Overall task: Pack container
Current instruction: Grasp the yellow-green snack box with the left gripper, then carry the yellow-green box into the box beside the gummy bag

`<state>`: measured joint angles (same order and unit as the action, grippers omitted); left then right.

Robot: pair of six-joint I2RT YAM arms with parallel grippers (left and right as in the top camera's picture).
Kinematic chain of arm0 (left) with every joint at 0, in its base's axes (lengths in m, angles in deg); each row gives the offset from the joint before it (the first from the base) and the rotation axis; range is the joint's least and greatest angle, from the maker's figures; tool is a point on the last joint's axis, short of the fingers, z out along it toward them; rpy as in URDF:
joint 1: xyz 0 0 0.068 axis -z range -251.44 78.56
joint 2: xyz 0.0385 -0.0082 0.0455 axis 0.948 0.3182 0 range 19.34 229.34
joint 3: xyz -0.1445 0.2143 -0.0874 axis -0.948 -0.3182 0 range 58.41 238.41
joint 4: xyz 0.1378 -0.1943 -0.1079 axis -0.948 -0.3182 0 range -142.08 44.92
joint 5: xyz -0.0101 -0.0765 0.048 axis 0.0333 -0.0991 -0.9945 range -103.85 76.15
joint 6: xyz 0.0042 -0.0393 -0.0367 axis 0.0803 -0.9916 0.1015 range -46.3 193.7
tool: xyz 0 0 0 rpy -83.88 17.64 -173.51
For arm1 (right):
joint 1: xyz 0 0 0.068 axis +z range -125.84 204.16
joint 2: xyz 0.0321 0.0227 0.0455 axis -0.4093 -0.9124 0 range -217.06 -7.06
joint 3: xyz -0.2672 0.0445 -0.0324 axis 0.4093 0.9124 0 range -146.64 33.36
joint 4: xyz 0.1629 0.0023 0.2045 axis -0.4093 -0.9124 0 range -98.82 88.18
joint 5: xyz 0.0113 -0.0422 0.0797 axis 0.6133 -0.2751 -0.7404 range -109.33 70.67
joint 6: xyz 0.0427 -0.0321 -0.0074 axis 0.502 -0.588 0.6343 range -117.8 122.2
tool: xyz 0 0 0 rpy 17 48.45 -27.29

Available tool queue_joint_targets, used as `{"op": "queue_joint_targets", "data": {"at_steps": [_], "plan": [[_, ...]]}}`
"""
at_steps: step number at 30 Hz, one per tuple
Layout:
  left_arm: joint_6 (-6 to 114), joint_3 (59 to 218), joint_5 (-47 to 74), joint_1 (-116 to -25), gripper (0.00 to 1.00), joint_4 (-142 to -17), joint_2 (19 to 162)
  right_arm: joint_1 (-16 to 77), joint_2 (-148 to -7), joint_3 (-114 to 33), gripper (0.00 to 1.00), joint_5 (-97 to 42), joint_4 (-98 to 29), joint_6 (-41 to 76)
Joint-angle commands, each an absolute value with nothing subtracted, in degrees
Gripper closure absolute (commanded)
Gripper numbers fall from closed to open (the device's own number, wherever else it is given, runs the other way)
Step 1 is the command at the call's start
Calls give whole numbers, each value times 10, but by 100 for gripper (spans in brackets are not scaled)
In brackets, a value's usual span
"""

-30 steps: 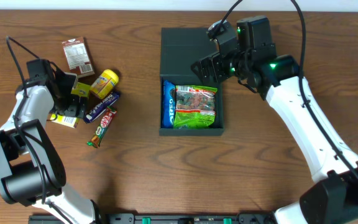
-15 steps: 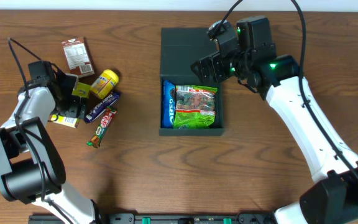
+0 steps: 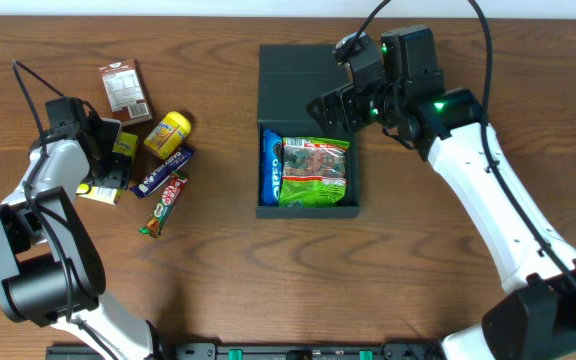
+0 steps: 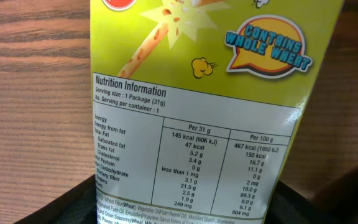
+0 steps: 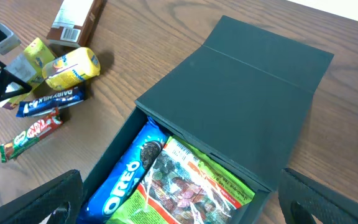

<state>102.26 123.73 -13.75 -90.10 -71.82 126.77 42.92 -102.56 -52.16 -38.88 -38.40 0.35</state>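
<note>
Where everything sits: one brown wood surface (image 3: 228, 280).
Arms: two. The left arm (image 3: 43, 190) bends in at the left side. The right arm (image 3: 488, 190) reaches in from the right, up to the far corner of the box.
Container (image 3: 308, 211): one dark square box in the middle of the surface. Its lid (image 3: 303, 85) is open and lies flat on the far side.
Left claw (image 3: 108, 165): it is down right over the yellow box. I cannot tell if it grips it.
Right claw (image 3: 336, 108): its two fingers are wide apart, with nothing in them. It hangs over the lid.
Packs inside: two. One green pack (image 3: 314, 172) fills most of the container. One blue cookie pack (image 3: 271, 170) stands on its edge, touching the green pack's left side.
Snacks outside: five, all in a bunch on the left, well apart from the container.
- one brown box (image 3: 125, 90), farthest back
- one yellow box (image 4: 197, 124), food facts label up
- one round yellow pack (image 3: 168, 133)
- one blue bar (image 3: 163, 171)
- one red bar (image 3: 165, 203), nearest the front
</note>
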Motion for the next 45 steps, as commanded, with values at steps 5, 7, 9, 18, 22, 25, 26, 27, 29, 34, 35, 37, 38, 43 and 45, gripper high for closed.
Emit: {"op": "queue_joint_targets", "data": {"at_steps": [5, 7, 9, 18, 22, 25, 26, 27, 29, 34, 35, 37, 38, 43, 45], "plan": [[988, 1240, -145, -902, 28, -719, 1275, 425, -1015, -529, 1, -392, -384, 13], [976, 1252, -145, -902, 28, -731, 1275, 423, -1015, -529, 1, -393, -384, 13], [971, 1271, -146, -902, 28, -749, 1275, 419, -1015, -529, 1, -393, -384, 13], [920, 1412, -173, -899, 30, -855, 1273, 382, -1014, -529, 1, -393, -384, 26], [916, 1475, -173, -880, 30, -894, 1272, 363, -1014, -529, 1, -393, -384, 26], [907, 1530, -173, -843, 31, -930, 1272, 342, -1014, -529, 1, -393, -385, 41], [902, 1540, -173, -832, 31, -936, 1272, 336, -1014, -529, 1, -393, -386, 44], [893, 1552, -172, -817, 31, -943, 1272, 329, -1014, -529, 1, -393, -389, 45], [882, 1565, -173, -794, 31, -949, 1272, 316, -1014, -529, 1, -393, -394, 45], [830, 1576, -168, -714, 29, -957, 1272, 273, -1014, -529, 1, -393, -419, 49], [818, 1576, -166, -696, 29, -960, 1272, 264, -1014, -529, 1, -393, -423, 52], [797, 1576, -158, -652, 28, -967, 1272, 238, -1014, -529, 1, -393, -432, 52], [785, 1576, -152, -630, 28, -969, 1272, 227, -1014, -529, 1, -393, -434, 52], [695, 1576, -113, -531, 27, -976, 1272, 185, -1014, -529, 1, -393, -436, 52], [639, 1576, -110, -487, 28, -975, 1273, 169, -1014, -529, 1, -393, -434, 51]]}}
